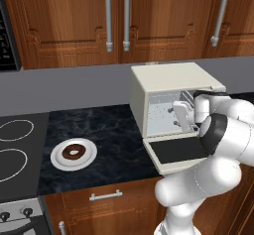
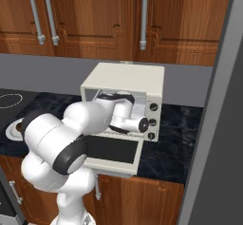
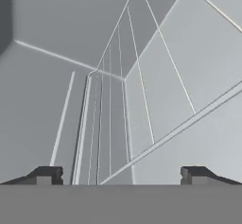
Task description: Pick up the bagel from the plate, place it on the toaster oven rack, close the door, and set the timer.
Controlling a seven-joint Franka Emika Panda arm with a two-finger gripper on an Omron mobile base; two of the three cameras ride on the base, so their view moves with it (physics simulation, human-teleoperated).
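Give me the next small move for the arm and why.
Probably back the end effector straight out of the toaster oven. Its fingertips stand apart with nothing between them, facing the oven's pale inner walls, while the bagel lies on the plate to the left and the door hangs open. Retreating clears the way to reach the bagel.

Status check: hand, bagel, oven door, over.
Hand open, empty, inside the toaster oven. Bagel on the plate, not picked. Door down, open.
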